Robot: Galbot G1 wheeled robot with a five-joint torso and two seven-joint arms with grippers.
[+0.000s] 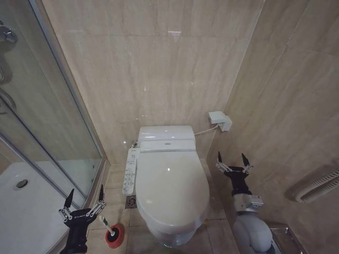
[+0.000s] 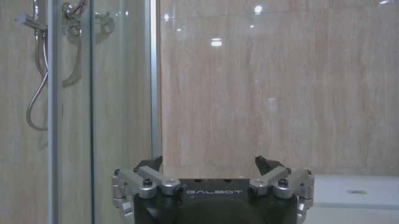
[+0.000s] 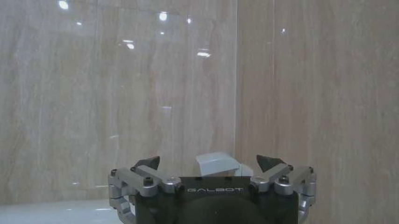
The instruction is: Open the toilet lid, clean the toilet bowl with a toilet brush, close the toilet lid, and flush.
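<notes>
Plainly, nothing is held yet: the toilet lid [image 1: 170, 185] lies shut in the lower centre of the head view, covering the toilet bowl [image 1: 172, 230], whose front curve peeks out beneath it. The toilet brush [image 1: 108, 228] stands tilted in its red cup [image 1: 115, 236] on the floor at lower left, just beside the left gripper [image 1: 84, 199], whose jaws are spread wide and empty. The right gripper [image 1: 232, 160], at centre right beside the lid's edge, also has its jaws spread on nothing.

The main risk, as I judge it, is the lid itself: it is glossy and lies flat, so a fingertip sliding under its rim may slip off or catch the seat along with it. The control panel [image 1: 130, 171] runs along the lid's left flank, and a careless approach from that side could press its buttons. The left arm hangs so near the brush that a small swing could tip the cup over. The shower glass [image 1: 50, 121] stands close on the left and the tiled wall close on the right, leaving little room for either elbow.

The bowl's inside and the seat are hidden under the lid. The brush's bristle head sits inside the cup, probably, and cannot be made out. No flush button is clearly visible on the cistern [image 1: 165, 137].
</notes>
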